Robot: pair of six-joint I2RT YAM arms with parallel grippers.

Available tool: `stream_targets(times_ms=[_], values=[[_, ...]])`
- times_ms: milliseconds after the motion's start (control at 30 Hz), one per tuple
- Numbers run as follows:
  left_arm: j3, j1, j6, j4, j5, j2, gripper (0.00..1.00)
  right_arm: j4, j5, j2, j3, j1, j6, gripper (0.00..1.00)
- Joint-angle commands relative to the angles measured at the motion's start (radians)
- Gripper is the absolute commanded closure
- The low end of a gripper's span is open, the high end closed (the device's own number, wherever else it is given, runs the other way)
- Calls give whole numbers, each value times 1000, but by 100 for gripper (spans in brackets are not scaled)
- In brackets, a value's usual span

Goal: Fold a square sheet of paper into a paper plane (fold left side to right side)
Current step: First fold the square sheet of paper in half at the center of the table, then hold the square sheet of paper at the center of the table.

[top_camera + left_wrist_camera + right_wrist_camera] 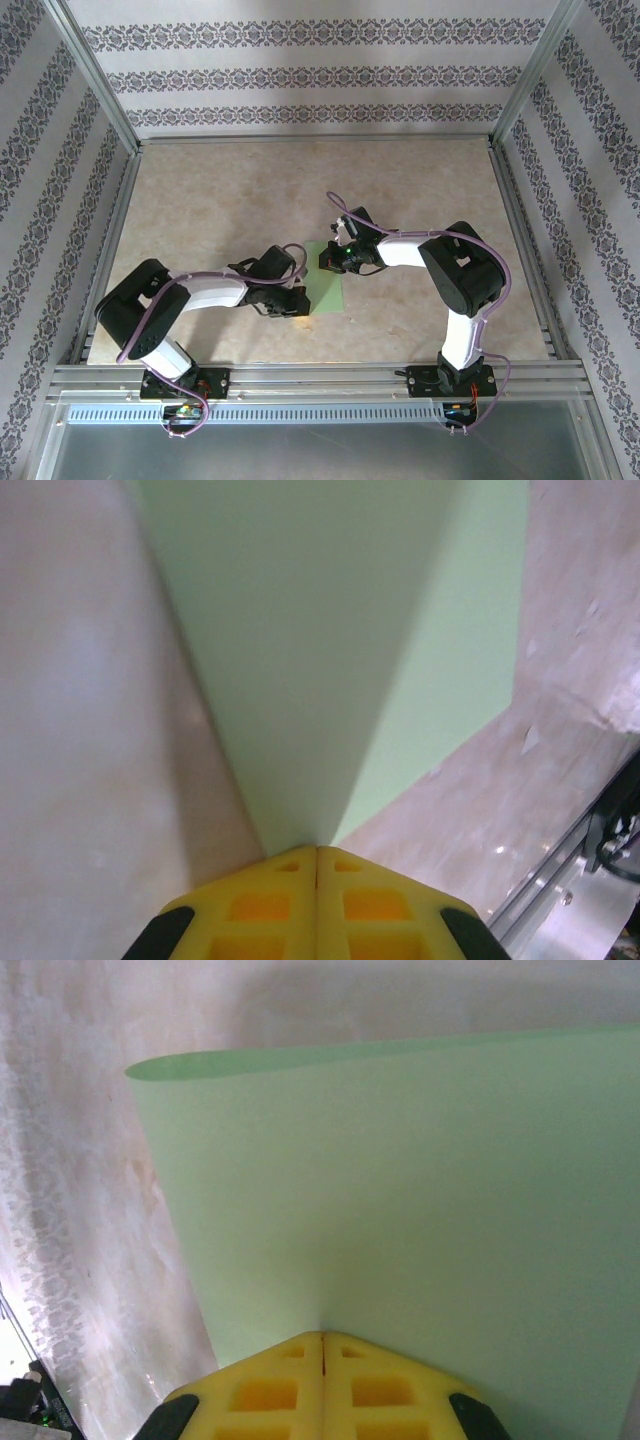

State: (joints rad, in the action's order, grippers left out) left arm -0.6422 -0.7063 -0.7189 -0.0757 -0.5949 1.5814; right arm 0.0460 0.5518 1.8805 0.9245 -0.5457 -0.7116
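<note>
Square sheet of paper (330, 660) (thin, light green) clamped by left gripper (317, 862) and right gripper (323, 1345), both closed. Risks skewing under uneven pull.

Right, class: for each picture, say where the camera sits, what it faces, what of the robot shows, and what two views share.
Top external: above and behind the arms, looking down at the table; both arms show, left gripper and right gripper on the green paper.
Left wrist: on the left arm, facing the paper past its shut yellow fingers.
Right wrist: likewise on the right arm, past its own yellow fingers.
Shared: both wrist views show the paper pinched.
</note>
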Motion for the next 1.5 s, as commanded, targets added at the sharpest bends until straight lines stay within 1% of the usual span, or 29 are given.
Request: stream_targets(times_ms=[0,67,133,233,333,433,600,767,967,1233,1400,1467], values=[[6,-15,15,-164,4,-49,93,-87,-87,35,-29,3,27,100],[-47,12,69,-258,35,-90,93,-86,-81,31,-27,3,35,100],[-96,57,109,-313,43,-123,91,-86,-78,27,-27,0,39,100],[-155,126,138,-307,16,-129,90,-84,-76,24,-24,-3,40,100],[-225,158,171,-300,1,-64,91,-84,-76,21,-23,-6,40,100],[-297,160,211,-306,11,21,92,-85,-78,19,-21,-8,38,100],[-357,159,219,-245,9,126,92,-87,-75,26,-13,-11,38,100],[-392,156,196,-174,-40,220,92,-89,-76,29,-10,-16,40,100],[-392,145,202,-192,-41,272,92,-91,-78,25,-11,-16,40,100],[-347,119,176,-208,22,292,93,-95,-62,13,24,-15,37,100],[-321,104,149,-204,53,290,93,-113,-61,-56,64,1,42,91],[-313,99,134,-195,60,290,93,-125,-67,-96,69,10,47,85]])
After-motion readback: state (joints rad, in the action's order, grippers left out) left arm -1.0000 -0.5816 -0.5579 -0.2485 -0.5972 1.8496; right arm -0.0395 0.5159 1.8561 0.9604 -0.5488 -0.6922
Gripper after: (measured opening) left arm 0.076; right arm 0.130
